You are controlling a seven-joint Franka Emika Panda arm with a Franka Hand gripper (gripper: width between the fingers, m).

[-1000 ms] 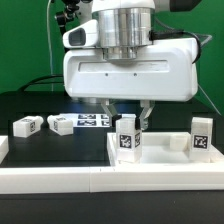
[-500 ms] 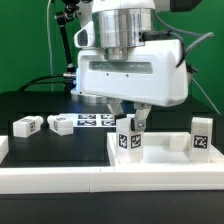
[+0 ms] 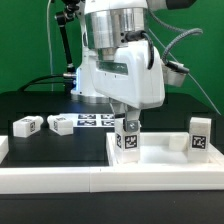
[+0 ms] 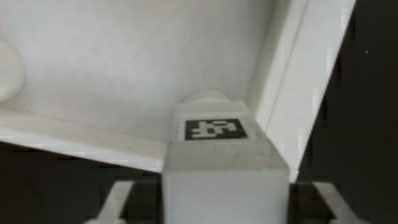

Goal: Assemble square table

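The square table's white slab [image 3: 165,160] lies at the front of the exterior view's right, raised rim up. One tagged white leg [image 3: 127,140] stands upright on it near its left rim. My gripper [image 3: 127,122] comes straight down and is shut on that leg's upper part. In the wrist view the leg [image 4: 222,150] runs out from between the fingers [image 4: 128,200] of my gripper [image 4: 222,195] onto the slab [image 4: 107,90], close to a corner of the rim [image 4: 302,70]. A second leg [image 3: 201,137] stands at the slab's right side.
Two loose tagged legs [image 3: 26,125] [image 3: 60,124] lie on the black table at the exterior view's left. The marker board [image 3: 95,121] lies flat behind them. A long white rail [image 3: 50,182] runs along the front edge.
The hand has turned about its vertical axis over the upright leg, its broad face swinging from facing the camera to partly side-on. The leg stays in the same spot on the slab.
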